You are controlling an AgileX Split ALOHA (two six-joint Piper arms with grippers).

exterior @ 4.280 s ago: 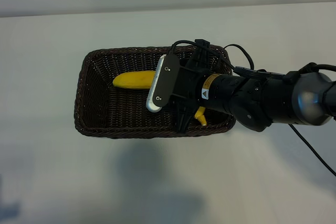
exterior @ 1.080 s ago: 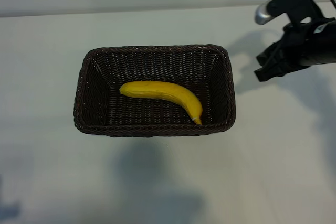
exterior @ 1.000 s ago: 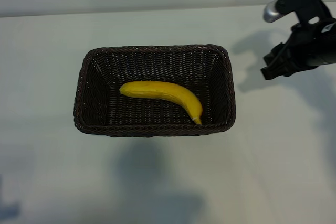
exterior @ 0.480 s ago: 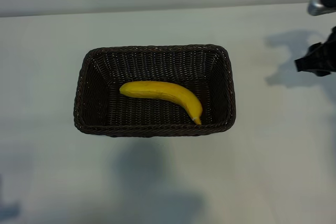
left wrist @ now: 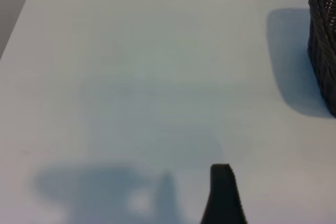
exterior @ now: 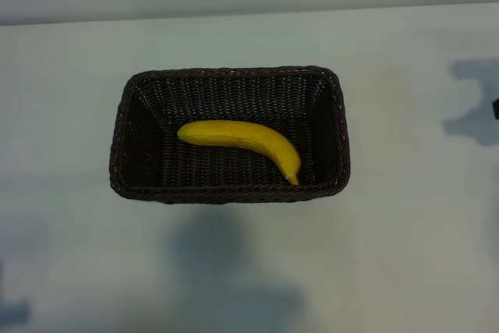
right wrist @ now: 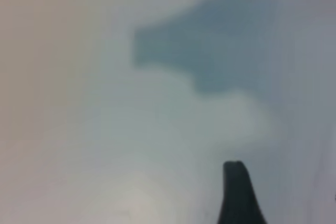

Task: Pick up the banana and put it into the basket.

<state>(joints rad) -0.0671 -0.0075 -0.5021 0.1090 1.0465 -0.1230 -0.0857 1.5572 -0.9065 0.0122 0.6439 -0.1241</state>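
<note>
White table (exterior: 405,255); wicker basket (exterior: 125,146) resting on it.

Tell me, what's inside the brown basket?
A yellow banana lies alone on the bottom of the basket. The weave right under the banana is covered, so that bit can't be seen.

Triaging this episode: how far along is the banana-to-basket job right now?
Done: the banana lies flat on the floor of the basket, nothing gripping it.
In hand: nothing. The right gripper looks down on bare table with open, empty jaws, off past the exterior view's right edge. The left gripper is open too, parked beside the basket.
Left: nothing visible for the placement itself; at most parking the right arm.
</note>
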